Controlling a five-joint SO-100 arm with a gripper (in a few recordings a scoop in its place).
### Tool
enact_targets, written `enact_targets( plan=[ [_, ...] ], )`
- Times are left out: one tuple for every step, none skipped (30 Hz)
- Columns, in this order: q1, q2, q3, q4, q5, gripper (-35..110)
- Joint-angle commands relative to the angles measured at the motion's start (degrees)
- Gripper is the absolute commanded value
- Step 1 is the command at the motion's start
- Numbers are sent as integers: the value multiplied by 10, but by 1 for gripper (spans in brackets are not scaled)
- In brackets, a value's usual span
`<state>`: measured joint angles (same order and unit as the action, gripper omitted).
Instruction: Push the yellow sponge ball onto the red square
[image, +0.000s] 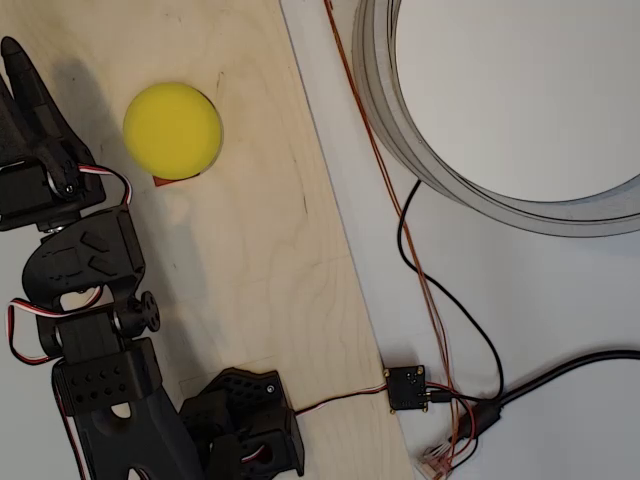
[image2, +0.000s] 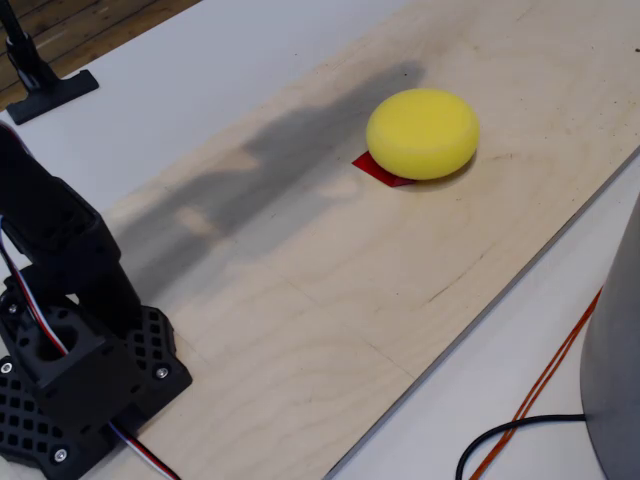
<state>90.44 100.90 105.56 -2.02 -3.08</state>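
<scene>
In the overhead view, the black pincer (image: 25, 90) sits far left, its grip impossible to tell. The yellow sponge ball (image: 172, 131) covers most of the red square (image: 165, 181) on a plywood board (image: 250, 260); white bench (image: 540, 300) at right.

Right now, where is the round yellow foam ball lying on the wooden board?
In the overhead view the yellow foam ball sits at the upper left of the plywood board, covering most of the flat red square, just right of the black gripper.
</scene>
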Motion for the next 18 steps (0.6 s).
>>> enact_targets(
  plan=[
    [4, 25, 4, -18, -4, 27],
    [4, 24, 4, -18, -4, 24],
    [4, 24, 4, -19, 5, 20],
    [5, 24, 4, -20, 15, 15],
    [6, 24, 4, -22, 19, 9],
    [8, 24, 5, -28, 31, 2],
    [11, 20, 5, -29, 38, 0],
    [16, 17, 5, -29, 41, 0],
    [19, 12, 7, -29, 44, 0],
    [23, 8, 8, -29, 50, -1],
    [25, 4, 8, -29, 55, -1],
    [25, 0, 8, -29, 56, -1],
    [25, -2, 8, -29, 55, -1],
    [25, -2, 9, -29, 55, -1],
    [25, -2, 9, -29, 54, -1],
    [25, -2, 11, -29, 54, -1],
    [25, -1, 12, -29, 54, -1],
    [25, 1, 15, -29, 54, -1]
  ],
)
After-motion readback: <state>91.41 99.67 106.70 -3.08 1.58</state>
